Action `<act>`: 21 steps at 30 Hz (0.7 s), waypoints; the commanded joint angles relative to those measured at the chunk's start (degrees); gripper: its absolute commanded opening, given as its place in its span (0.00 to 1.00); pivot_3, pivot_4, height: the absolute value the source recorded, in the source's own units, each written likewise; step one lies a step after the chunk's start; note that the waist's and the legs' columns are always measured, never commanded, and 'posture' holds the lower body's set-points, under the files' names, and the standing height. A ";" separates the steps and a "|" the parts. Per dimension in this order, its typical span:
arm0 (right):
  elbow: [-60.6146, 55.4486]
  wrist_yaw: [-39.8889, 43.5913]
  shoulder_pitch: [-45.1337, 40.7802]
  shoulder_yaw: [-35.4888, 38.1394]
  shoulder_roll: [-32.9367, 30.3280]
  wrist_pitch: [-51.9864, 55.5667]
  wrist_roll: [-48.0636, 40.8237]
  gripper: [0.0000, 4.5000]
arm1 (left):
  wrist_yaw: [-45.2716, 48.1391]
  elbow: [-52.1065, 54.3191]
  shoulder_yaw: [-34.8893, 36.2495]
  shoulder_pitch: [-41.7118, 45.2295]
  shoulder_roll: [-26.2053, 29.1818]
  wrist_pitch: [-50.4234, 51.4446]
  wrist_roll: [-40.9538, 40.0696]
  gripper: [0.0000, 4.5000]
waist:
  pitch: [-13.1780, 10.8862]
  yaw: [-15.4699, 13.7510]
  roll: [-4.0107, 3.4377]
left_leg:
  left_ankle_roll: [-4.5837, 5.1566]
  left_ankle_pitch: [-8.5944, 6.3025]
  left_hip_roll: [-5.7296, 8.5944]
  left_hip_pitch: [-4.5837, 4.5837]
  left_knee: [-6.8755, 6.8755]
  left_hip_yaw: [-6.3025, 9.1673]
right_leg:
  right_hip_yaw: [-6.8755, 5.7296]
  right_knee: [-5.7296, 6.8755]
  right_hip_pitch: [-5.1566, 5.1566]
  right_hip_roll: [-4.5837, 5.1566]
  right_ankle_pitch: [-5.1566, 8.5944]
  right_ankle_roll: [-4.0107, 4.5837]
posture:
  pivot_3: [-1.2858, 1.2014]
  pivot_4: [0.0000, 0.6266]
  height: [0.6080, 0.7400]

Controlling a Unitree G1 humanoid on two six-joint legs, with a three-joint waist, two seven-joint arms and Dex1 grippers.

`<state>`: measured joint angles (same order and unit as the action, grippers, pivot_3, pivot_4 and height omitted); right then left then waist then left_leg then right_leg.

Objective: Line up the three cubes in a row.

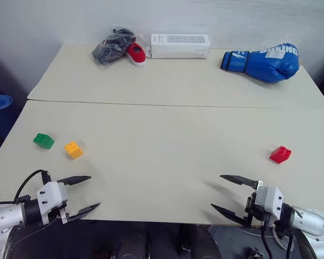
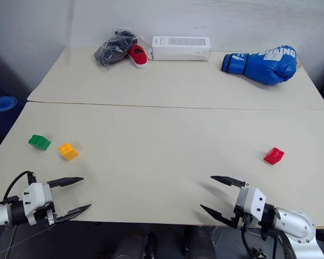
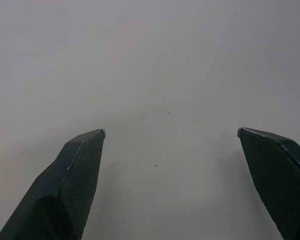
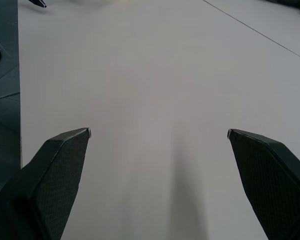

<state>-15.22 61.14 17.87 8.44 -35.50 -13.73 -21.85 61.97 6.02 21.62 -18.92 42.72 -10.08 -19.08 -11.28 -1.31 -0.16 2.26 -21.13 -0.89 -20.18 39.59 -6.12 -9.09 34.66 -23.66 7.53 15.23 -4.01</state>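
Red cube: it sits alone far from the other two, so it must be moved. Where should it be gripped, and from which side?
Grip the red cube across two opposite flat side walls, coming from above with the open right gripper, nearest to it. It lies turned on the table, so match the wrist to its walls.

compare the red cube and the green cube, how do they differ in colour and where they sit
The red cube is red and sits alone on the robot's right side of the table, ahead of the right claw. The green cube is green and sits on the left side, close beside the yellow-orange cube but apart from it. Both are small studded blocks resting on the table, untouched.
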 commanded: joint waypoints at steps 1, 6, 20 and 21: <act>-0.59 -0.99 0.11 0.24 0.51 -0.56 -0.68 1.00 | -0.32 1.98 0.08 -0.56 -0.49 1.12 -2.28 1.00 | 0.00 0.00 0.00 | 0.00 0.00 0.00 0.00 0.00 0.00 | 0.00 0.00 0.00 0.00 0.00 0.00 | 0.52 0.24 1.00; -2.35 -5.52 1.23 4.66 2.18 1.95 -4.93 1.00 | 1.74 6.69 -1.18 0.20 1.37 14.62 -11.33 1.00 | 0.00 -0.10 0.00 | 0.00 0.00 0.00 0.00 0.00 0.01 | 0.00 0.01 0.00 0.00 0.00 0.00 | 0.52 0.24 1.00; 0.32 -30.18 15.17 23.65 21.94 -0.40 -4.41 1.00 | 0.48 11.32 -19.04 22.14 -5.96 21.42 -11.54 1.00 | 0.22 0.55 -0.38 | -0.22 0.14 0.01 0.13 -0.23 -0.03 | 0.18 0.08 0.06 -0.16 0.01 0.02 | 0.52 0.24 1.00; 0.32 -31.54 14.92 23.35 23.21 -0.87 -3.40 1.00 | 0.87 10.94 -19.70 23.21 -6.17 21.55 -11.51 1.00 | 0.27 0.78 -0.47 | -0.22 0.17 0.01 0.15 -0.29 -0.06 | 0.21 0.10 0.04 -0.15 0.02 0.03 | 0.52 0.24 1.00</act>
<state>-13.98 32.13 32.84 31.52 -13.16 -12.57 -26.60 62.24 17.09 2.49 3.47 36.62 11.83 -30.91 -11.01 -0.53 -0.62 2.04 -20.96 -0.88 -20.02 39.28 -6.20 -8.87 34.78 -23.64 7.38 15.26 -3.97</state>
